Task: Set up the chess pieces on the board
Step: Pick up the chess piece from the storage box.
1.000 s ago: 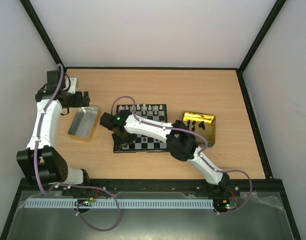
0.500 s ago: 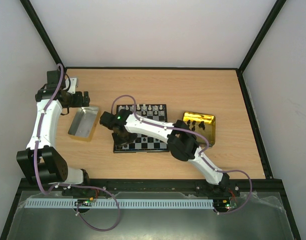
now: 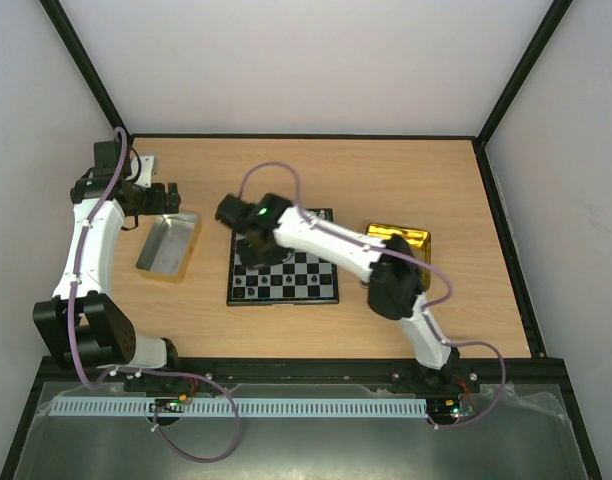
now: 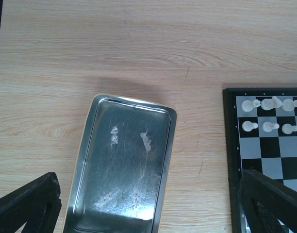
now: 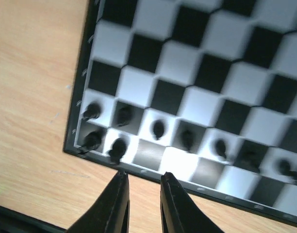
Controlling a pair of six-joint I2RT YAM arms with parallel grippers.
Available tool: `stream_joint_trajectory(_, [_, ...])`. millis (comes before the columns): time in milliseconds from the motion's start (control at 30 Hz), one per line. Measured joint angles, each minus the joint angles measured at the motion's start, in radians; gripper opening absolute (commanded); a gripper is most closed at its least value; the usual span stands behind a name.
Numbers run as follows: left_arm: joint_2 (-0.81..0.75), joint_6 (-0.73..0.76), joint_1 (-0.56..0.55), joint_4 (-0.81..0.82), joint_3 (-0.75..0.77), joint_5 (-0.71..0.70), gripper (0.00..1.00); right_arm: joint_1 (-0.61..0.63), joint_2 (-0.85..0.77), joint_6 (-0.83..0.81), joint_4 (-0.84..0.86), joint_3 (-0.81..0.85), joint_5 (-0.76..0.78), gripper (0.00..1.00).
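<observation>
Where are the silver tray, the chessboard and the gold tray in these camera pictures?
silver tray [image 4: 124,165]: left wrist view, on its bare scratched floor.
chessboard [image 3: 298,266]: top external view, on a bare square near the board's middle.
gold tray [image 3: 414,238]: top external view, on its far right part.

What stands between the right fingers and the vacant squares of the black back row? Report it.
Nothing visible does. The right fingers are high above the small black-and-grey checkerboard; the vacant edge squares lie directly ahead. The nearest tiny black chess piece stands just left of that line.
</observation>
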Motion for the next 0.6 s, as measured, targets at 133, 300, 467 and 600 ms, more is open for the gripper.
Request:
stream_joint_trajectory(133, [0.001,0.009,-0.015,-0.008,0.0,0.008,1.0,-0.142,-0.216,0.008,0.018,-0.158,0.009,0.15])
stream_joint_trajectory(300, [0.009,0.016,-0.08,-0.015,0.005,-0.007,1.0,-0.392,-0.441,0.002,0.051,-0.351,0.041,0.16])
stream_joint_trajectory(467, [0.042,0.026,-0.121,-0.027,0.026,-0.019,1.0,-0.562,-0.515,-0.019,0.087,-0.527,0.055,0.2])
stream_joint_trajectory(600, [0.07,0.033,-0.139,-0.039,0.045,-0.031,0.99,-0.624,-0.513,-0.032,0.127,-0.62,0.05,0.2])
